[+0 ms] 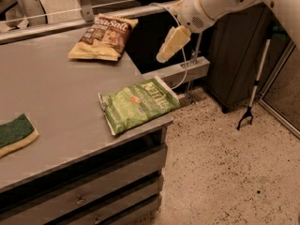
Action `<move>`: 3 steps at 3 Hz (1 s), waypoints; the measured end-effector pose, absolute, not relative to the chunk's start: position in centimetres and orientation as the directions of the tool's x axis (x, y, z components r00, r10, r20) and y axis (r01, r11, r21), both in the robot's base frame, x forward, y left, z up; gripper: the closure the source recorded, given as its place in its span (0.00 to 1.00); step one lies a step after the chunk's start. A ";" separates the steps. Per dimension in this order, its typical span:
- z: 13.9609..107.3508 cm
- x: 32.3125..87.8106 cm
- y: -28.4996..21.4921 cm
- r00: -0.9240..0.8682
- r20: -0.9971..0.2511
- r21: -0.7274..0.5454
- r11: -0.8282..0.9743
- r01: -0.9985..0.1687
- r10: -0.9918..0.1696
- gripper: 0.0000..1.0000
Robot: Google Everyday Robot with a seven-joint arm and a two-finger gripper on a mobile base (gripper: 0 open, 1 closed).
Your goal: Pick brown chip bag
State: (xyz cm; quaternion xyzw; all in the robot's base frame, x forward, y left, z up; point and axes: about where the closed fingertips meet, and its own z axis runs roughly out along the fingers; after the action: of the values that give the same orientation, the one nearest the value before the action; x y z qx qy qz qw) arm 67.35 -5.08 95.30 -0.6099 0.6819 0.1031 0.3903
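Note:
The brown chip bag (103, 37), dark brown with pale yellow ends and white "Sea Salt" lettering, lies flat at the far edge of the grey table (51, 93). My gripper (171, 45) hangs in the air off the table's right edge, to the right of the brown bag and apart from it. The white arm reaches in from the upper right.
A green "Kettle" chip bag (137, 104) lies at the table's near right corner. A green and yellow sponge (14, 134) lies at the left edge. A dark cabinet (239, 55) and a black and white grabber tool (253, 86) stand on the speckled floor to the right.

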 end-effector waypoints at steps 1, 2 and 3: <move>95.0 68.2 -3.5 0.054 -0.701 -0.336 0.262 -0.905 -0.711 0.00; 94.4 71.6 0.9 0.063 -0.795 -0.314 0.321 -0.893 -0.604 0.00; 93.8 74.5 5.3 0.075 -0.861 -0.280 0.345 -0.896 -0.503 0.00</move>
State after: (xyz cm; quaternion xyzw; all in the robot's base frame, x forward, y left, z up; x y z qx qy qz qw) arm 74.51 5.28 93.83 -0.5373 0.6507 0.1970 0.4990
